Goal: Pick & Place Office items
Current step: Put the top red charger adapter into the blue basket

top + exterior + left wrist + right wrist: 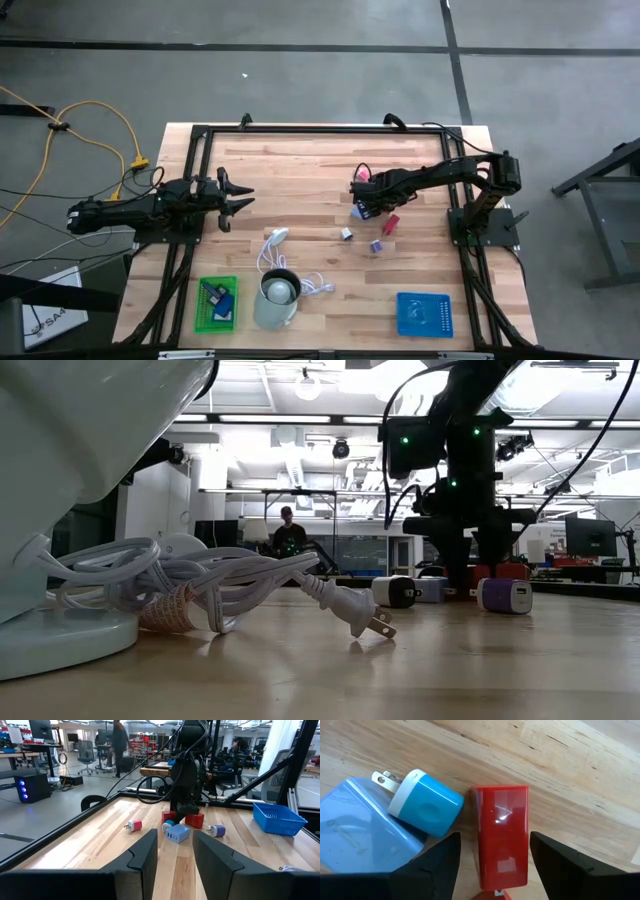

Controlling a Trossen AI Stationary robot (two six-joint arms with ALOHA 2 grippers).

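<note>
Few pieces look sorted so far. At lower left of the overhead picture the green plastic tray (216, 303) holds some small blue items; at lower right the blue plastic tray (424, 313) seems bare. My left gripper (236, 199) waits at mid-left, fingers parted, holding nothing. Right of centre, my right gripper (362, 203) hangs spread over a glossy red rectangular block (501, 836), not yet gripping, with a cyan-and-white plug adapter (424, 803) beside it. Most items remain loose there.
</note>
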